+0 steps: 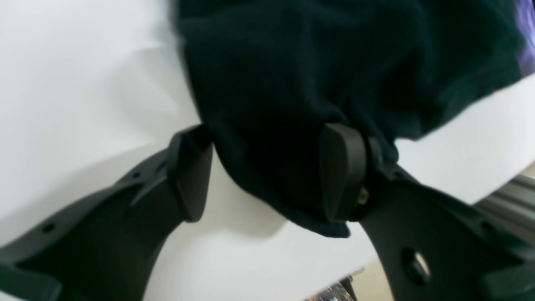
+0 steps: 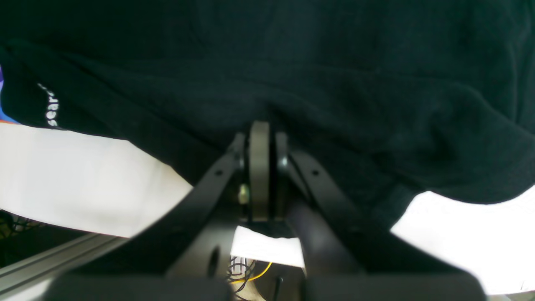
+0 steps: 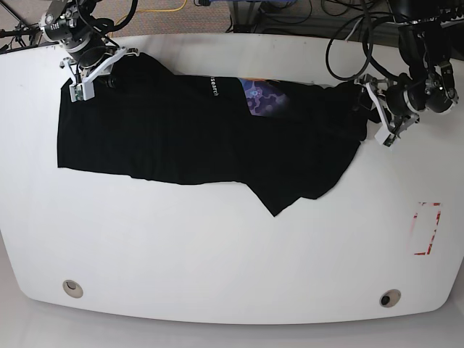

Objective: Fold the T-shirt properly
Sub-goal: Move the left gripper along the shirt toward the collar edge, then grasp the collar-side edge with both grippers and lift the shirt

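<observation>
The black T-shirt (image 3: 181, 138) lies spread wide across the white table (image 3: 217, 254), with a pointed flap hanging toward the front at centre right. Its purple and orange print (image 3: 264, 98) and white lettering (image 2: 52, 104) show at the far edge. My right gripper (image 2: 260, 125) is shut on the T-shirt's far left corner, and folds of the T-shirt (image 2: 292, 62) run up to its tips. In the base view this right gripper (image 3: 83, 83) is at the upper left. My left gripper (image 1: 267, 138) stands open around a bunched edge of the T-shirt (image 1: 313, 62), at the shirt's right end in the base view (image 3: 380, 116).
A red outlined rectangle (image 3: 426, 228) is marked on the table near its right edge. Two round holes (image 3: 72, 288) (image 3: 389, 298) sit near the front edge. Cables (image 3: 348, 29) run behind the table's far edge. A metal rail (image 1: 510, 196) runs just past the table edge by my left gripper.
</observation>
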`<act>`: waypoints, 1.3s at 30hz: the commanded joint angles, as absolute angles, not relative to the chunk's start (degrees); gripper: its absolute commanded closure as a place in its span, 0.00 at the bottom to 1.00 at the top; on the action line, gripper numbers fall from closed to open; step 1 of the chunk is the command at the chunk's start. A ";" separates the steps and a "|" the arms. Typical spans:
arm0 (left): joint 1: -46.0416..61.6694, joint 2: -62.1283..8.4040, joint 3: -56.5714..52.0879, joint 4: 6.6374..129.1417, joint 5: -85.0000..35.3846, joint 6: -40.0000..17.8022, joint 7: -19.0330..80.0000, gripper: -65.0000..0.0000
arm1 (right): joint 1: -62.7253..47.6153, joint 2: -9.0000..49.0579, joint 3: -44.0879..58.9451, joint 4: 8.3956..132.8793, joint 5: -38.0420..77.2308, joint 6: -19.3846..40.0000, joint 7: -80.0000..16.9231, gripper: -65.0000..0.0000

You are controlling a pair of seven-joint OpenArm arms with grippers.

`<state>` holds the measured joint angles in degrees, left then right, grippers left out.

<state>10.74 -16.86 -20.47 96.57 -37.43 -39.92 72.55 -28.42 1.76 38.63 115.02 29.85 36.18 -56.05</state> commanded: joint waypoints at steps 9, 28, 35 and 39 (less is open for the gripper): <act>11.30 -17.63 -18.15 97.19 -37.93 -40.00 71.87 0.43 | -28.35 2.24 38.99 115.91 30.64 36.44 -55.08 1.00; 12.79 -18.07 -18.07 97.10 -36.26 -40.00 71.87 1.00 | -28.35 2.15 38.99 115.91 30.64 36.53 -55.08 1.00; 11.82 -17.98 -18.15 97.71 -32.66 -40.00 71.87 1.00 | -28.26 2.15 38.90 115.91 30.64 36.53 -55.08 1.00; 10.77 -19.38 -18.33 98.42 -34.51 -40.00 71.96 1.00 | -27.12 2.15 38.90 115.91 30.81 36.53 -55.08 1.00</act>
